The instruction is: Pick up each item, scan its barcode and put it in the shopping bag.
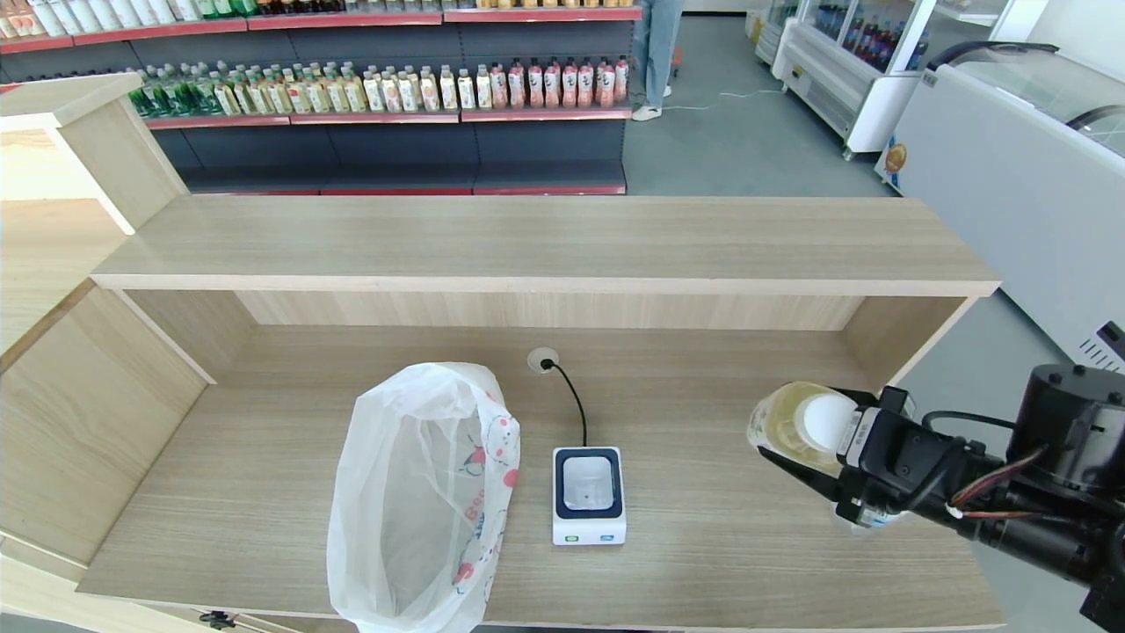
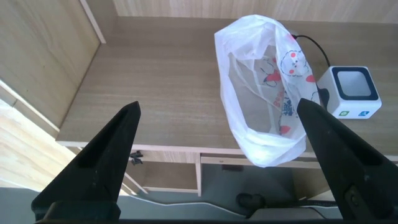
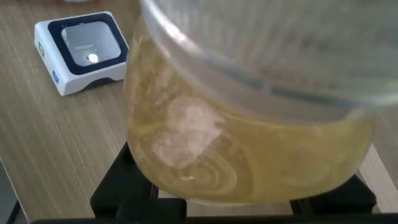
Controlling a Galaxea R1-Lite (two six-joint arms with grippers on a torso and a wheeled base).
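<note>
Bottle (image 1: 778, 420) of pale yellow drink, its white cap turned up toward the head camera, sits clamped between the fingers of the right hand (image 1: 809, 435); the arm comes in from the robot's right and holds it over the surface (image 1: 721, 536). To that hand's left the scanner (image 1: 588, 494) rests on the wood, well apart from it, and the white shopping bag (image 1: 422, 492) stands open just past the scanner. The left hand (image 2: 219, 107) hangs with its fingers spread wide and nothing between them, the bag below and ahead of it.
</note>
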